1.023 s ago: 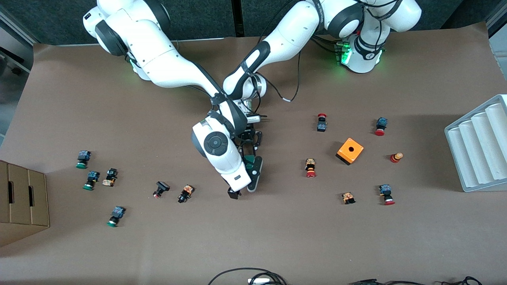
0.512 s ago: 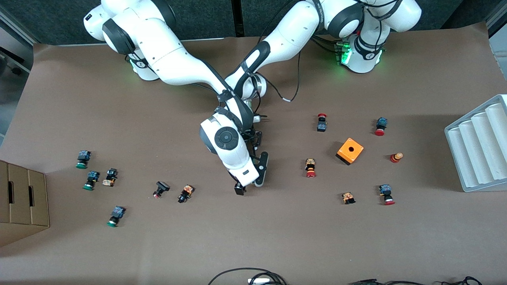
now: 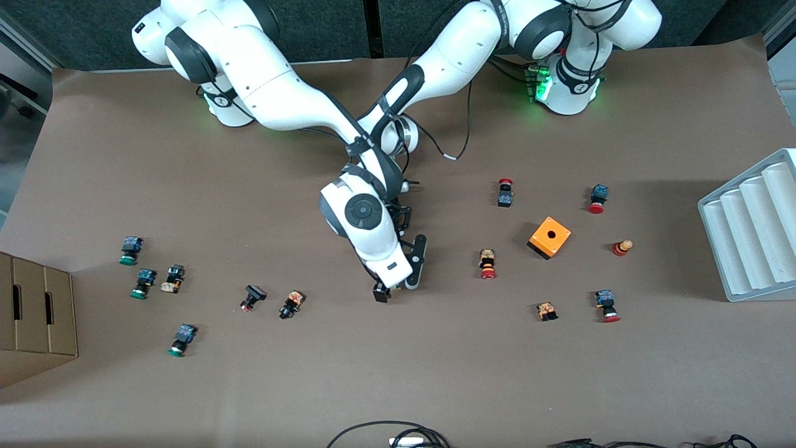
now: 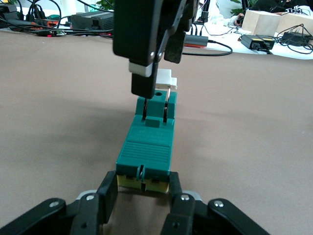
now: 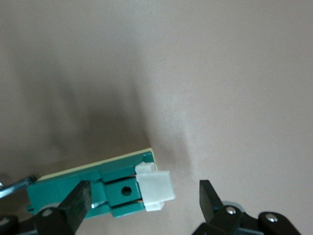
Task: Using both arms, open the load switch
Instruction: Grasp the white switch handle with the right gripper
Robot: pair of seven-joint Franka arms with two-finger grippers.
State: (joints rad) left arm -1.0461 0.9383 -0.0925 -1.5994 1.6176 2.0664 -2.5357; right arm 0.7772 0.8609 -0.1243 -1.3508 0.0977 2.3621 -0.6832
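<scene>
The load switch [image 4: 148,143] is a narrow dark green block with a white piece [image 4: 166,78] at one end. It lies on the brown table with its yellowish end between the fingers of my left gripper [image 4: 143,185], which is shut on it. My right gripper [image 5: 142,201] hangs open over the white piece [image 5: 155,190], one finger [image 5: 74,204] against the green body and the other finger [image 5: 209,198] apart from it. In the front view the right arm's hand [image 3: 373,239] covers the switch at the table's middle, and the right gripper [image 3: 396,289] points down there.
An orange cube box [image 3: 550,237] and several red-capped push buttons [image 3: 487,264] lie toward the left arm's end. More buttons [image 3: 291,303] lie toward the right arm's end. A white ridged tray [image 3: 752,230] and a cardboard box [image 3: 34,317] stand at the table's ends.
The right arm's hand has shifted toward the left arm's end of the table and now covers the green switch in the front view. The left arm has stayed in place.
</scene>
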